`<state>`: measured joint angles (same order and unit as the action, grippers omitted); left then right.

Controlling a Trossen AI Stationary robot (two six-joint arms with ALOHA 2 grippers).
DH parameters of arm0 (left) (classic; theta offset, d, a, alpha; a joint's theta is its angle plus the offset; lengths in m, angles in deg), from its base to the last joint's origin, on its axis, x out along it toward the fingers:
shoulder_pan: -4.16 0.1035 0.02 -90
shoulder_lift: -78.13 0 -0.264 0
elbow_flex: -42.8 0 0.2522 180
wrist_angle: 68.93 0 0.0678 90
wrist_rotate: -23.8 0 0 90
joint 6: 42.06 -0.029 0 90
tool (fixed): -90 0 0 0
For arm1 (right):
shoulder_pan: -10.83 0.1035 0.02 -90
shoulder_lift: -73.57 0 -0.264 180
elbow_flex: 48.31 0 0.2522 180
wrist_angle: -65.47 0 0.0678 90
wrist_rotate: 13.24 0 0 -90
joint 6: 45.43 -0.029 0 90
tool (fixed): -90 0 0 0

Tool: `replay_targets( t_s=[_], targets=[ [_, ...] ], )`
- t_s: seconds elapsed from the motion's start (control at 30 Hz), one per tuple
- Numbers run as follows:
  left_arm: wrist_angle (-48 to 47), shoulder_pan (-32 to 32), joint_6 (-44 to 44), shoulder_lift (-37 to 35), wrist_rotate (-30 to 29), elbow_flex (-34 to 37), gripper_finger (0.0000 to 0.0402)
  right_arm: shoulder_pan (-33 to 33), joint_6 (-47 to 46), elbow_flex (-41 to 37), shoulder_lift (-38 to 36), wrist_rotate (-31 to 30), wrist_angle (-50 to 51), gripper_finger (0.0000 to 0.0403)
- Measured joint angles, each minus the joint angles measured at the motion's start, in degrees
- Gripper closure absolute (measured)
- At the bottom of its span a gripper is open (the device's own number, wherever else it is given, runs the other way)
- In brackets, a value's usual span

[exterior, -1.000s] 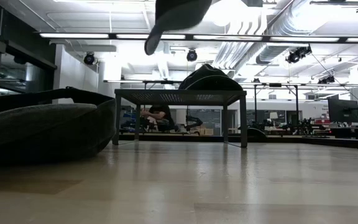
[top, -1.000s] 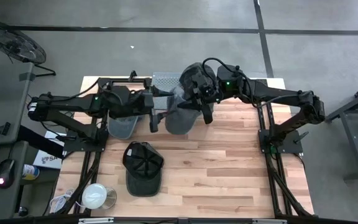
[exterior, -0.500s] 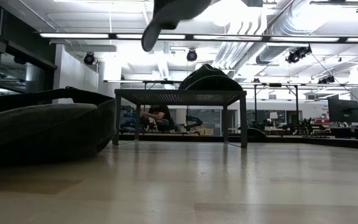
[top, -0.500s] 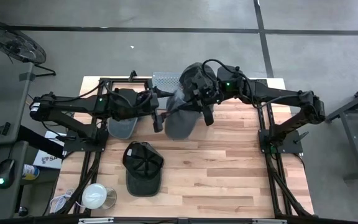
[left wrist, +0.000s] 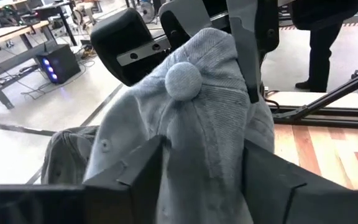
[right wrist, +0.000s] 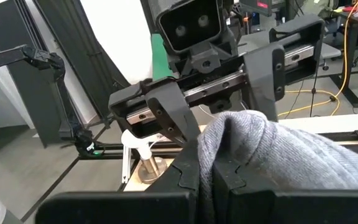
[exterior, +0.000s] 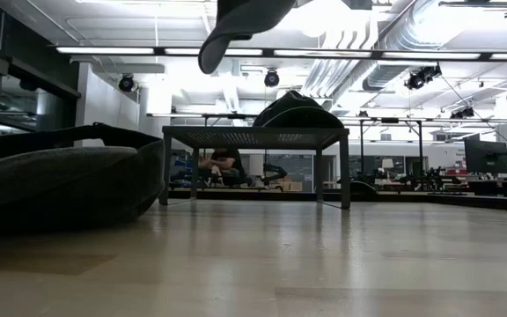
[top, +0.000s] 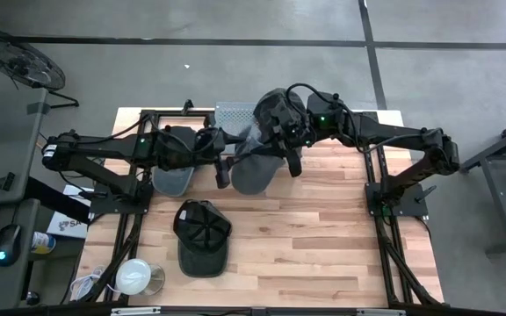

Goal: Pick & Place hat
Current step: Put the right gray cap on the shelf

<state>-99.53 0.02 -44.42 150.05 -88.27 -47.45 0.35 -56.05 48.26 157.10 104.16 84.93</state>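
High view: the grey hat (top: 255,168) is held above the table's far middle, between both arms, brim toward the near edge.

Left wrist view: the left gripper (left wrist: 201,165) is part-open, its fingers flanking the crown without a confirmed grip.

Right wrist view: the right gripper (right wrist: 205,174) is clamped shut on the hat's fabric.

No writing, label, brand or number can be read in any of the views, except the letters "SA" in the high view. The one likely label is a white box (top: 64,225) just off the worktop's (top: 323,246) left edge, which bears dark lettering too small to make out in full.
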Motion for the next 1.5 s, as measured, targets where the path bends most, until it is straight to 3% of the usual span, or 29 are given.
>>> replay_targets(
  t_s=[0.43,1.1,1.27,1.5],
  targets=[
    [-1.33,-0.02,1.24,0.00,0.29,0.00,0.0392,0.00,0.21,0.00,0.02,-0.37,0.04,0.0403],
    [-2.49,-0.02,2.64,0.00,0.27,0.00,0.0400,0.00,-0.79,0.00,0.04,-0.37,0.13,0.0396],
    [-3.12,0.04,2.65,0.00,-0.44,0.04,0.0400,0.04,-1.13,0.00,0.02,-1.32,-0.06,0.0366],
    [-3.06,0.03,2.72,-0.09,-0.98,0.11,0.0401,-0.52,-1.58,0.00,-1.12,-3.49,0.75,0.0288]
  ],
)
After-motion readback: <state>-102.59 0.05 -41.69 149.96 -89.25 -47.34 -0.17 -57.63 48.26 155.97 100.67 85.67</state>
